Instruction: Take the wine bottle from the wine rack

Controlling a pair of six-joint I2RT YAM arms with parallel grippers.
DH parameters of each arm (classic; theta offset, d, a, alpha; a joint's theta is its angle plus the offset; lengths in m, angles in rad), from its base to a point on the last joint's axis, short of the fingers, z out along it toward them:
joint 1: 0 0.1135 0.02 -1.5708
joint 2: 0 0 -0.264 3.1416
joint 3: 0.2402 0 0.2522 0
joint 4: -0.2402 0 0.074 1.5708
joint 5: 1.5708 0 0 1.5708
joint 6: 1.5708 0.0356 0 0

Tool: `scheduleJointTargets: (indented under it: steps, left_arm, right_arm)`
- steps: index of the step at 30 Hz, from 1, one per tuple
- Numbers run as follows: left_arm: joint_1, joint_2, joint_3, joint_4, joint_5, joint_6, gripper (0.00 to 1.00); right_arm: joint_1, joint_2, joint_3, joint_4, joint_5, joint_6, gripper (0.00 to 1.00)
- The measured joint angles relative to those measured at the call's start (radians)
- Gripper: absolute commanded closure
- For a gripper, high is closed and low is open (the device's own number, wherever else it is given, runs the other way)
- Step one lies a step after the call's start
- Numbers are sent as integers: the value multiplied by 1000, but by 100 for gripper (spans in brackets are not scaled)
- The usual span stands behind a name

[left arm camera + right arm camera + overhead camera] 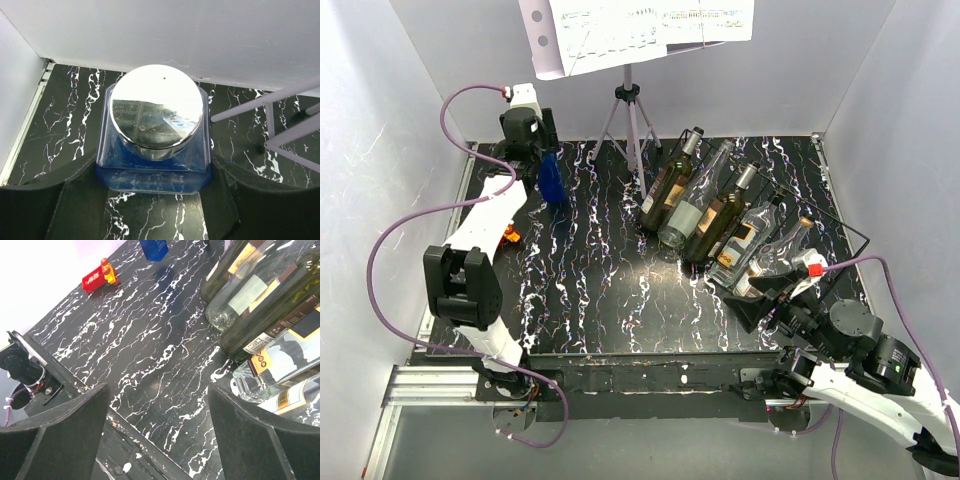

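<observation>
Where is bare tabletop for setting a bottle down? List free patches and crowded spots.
Free: the middle of the table, between the blue bottle and the racked bottles, and its near strip. Crowded: right rear, at the wine rack; tripod behind; red toy left.

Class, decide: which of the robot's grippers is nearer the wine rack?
Right. The right gripper hovers beside the wine rack's near end; the left gripper is across the table, fingers gripping a blue bottle.

Tripod music stand [630, 112] (rear centre), small red toy [510, 236] on marbled tabletop [600, 290]
</observation>
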Motion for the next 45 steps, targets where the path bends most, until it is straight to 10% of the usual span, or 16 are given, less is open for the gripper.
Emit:
scheduleJointTargets:
  steps: [10, 19, 35, 45]
  left_arm:
    - [44, 84, 40, -25, 33, -16, 96]
    - [44, 85, 41, -26, 75, -7, 28]
    - [44, -12, 71, -32, 119, -5, 2]
    - [44, -341, -1, -219, 337, -111, 2]
  right_arm:
    - [0, 13, 39, -37, 13, -2, 14]
    - [0, 29, 39, -37, 25, 2, 14]
    - [0, 36, 41, -66, 111, 87, 13]
    - [0, 225, 161, -134, 598, 113, 12]
